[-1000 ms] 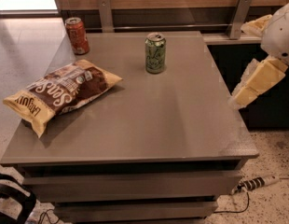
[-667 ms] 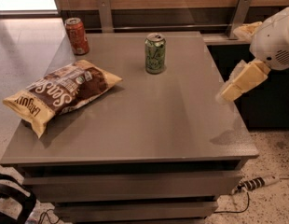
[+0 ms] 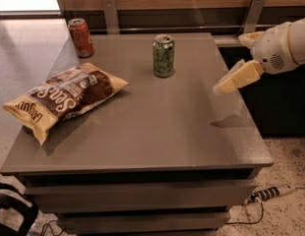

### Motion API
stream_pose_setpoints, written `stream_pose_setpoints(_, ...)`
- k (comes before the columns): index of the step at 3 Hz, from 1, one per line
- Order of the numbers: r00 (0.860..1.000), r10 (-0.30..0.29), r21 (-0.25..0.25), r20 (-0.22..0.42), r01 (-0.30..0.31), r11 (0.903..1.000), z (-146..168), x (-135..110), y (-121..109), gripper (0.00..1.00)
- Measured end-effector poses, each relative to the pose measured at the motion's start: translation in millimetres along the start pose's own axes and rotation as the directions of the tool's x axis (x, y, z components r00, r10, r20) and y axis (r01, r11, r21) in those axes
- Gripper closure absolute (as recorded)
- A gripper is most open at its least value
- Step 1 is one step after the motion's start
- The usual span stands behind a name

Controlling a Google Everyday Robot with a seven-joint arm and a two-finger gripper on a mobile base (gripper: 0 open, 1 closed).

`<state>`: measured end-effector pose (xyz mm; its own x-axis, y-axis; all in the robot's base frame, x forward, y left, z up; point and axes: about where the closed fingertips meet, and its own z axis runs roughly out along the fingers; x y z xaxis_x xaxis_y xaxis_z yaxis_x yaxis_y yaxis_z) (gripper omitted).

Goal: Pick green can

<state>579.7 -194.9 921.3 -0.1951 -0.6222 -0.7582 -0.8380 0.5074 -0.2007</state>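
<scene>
Green can [image 3: 163, 56] stands upright at the table's [image 3: 157, 132] back-centre, tab up, nothing touching it. My gripper [image 3: 230, 63] hangs over the right edge, well apart from the can and above table height, fingers spread and holding nothing. Step in hand, as I read it: the reach, grasp not yet begun. Plan: sweep left and slightly back, drop until the fingers straddle the can's mid-height, keep them wide until the body sits between them, then close square across the diameter. A thin can will likely dent or skid if I clip it off-centre, so I want to come in level, slow the last stretch, and avoid nudging the rim, since a tall narrow can probably tips easily. Around it, left to right: chip bag [image 3: 64, 95] lies flat on the left half, well apart from the can, so no conflict. Red can [image 3: 80, 37] sits at the back-left corner, same shape, wrong target, also well apart. The wall rail and its brackets run just behind the table, so I shouldn't overshoot backward. My path from the right crosses bare tabletop only. Power strip [image 3: 270, 193] lies on the floor lower right, irrelevant to the arm.
</scene>
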Motion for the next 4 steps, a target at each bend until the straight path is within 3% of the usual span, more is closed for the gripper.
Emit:
stream_pose_setpoints(1, 0.994, 0.050, 0.002, 0.099, -0.050, 0.9987, 19.3, -4.0, -20.5, 0.00)
stream_pose_setpoints(3, 0.961, 0.087, -0.012, 0.262, -0.086, 0.9962, 50.1, -25.2, -42.0, 0.00)
stream_pose_setpoints(4, 0.961, 0.087, -0.013, 0.262, -0.086, 0.9962, 50.2, -25.2, -42.0, 0.00)
